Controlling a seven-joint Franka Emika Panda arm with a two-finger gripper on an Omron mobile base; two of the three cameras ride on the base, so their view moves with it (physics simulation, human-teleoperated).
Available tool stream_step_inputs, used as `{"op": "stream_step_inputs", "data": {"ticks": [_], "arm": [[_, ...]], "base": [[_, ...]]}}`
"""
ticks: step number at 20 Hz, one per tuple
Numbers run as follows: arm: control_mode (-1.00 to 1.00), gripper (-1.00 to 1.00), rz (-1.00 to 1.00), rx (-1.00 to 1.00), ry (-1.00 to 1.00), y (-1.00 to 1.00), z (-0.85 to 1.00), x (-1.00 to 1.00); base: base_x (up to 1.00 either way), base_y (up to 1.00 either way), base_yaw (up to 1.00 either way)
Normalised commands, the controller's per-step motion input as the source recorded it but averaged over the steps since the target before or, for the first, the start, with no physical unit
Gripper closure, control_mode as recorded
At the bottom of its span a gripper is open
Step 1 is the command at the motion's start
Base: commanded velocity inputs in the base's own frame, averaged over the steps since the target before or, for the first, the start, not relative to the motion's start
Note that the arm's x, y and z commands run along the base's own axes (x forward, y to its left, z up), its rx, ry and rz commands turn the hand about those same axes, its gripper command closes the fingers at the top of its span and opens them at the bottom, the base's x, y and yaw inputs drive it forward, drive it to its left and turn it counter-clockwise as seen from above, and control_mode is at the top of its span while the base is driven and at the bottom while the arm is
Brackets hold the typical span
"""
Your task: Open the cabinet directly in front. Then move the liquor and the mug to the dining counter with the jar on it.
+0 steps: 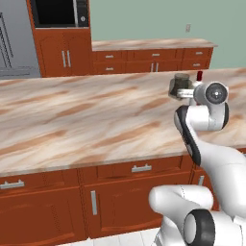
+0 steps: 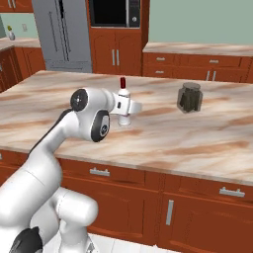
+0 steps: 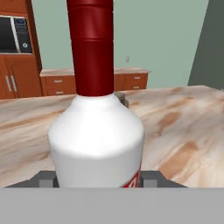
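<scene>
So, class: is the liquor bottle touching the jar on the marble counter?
Apart. In the right base view the liquor bottle stands upright left of the jar, with bare dining counter between them.

- Liquor point(image 3: 96, 148): white body, red cap + neck, bit of red label mark low on the side.
- Jar point(image 2: 189, 97): clear glass, dark contents, dark lid.
- Dining tabletop point(image 2: 197, 138): beige marble w/ brown + rust veins streaking across.
- Drawers point(image 1: 137, 169) under it: reddish-brown wood, small grey handles.
- Robot arm point(image 2: 54, 143): white shell, dark joints.
- Fridge point(image 2: 64, 34): grey.
- Microwave point(image 2: 116, 12): black front, set in reddish-brown cabinet.
- Wall point(image 3: 162, 39): pale grey-green.
</scene>
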Motion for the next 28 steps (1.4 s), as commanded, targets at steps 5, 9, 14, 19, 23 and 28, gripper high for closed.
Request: {"op": "stream_step_inputs", "data": {"ticks": [5, 9, 14, 19, 23, 28], "arm": [[-1.0, 1.0, 0.0, -0.03, 0.01, -0.09, -0.39, 0.32], [-1.0, 1.0, 0.0, -0.03, 0.0, -0.07, -0.36, 0.3], [-1.0, 1.0, 0.0, 0.0, -0.01, -0.08, -0.32, 0.19], [-1.0, 1.0, 0.0, 0.0, -0.05, -0.12, -0.31, 0.11], [-1.0, 1.0, 0.0, 0.0, -0.03, -0.06, -0.37, 0.1], [-1.0, 1.0, 0.0, 0.0, -0.01, -0.01, -0.38, 0.08]], "base": [[0.0, 0.0, 0.0], [0.0, 0.0, 0.0], [0.0, 0.0, 0.0], [0.0, 0.0, 0.0], [0.0, 0.0, 0.0], [0.0, 0.0, 0.0]]}}
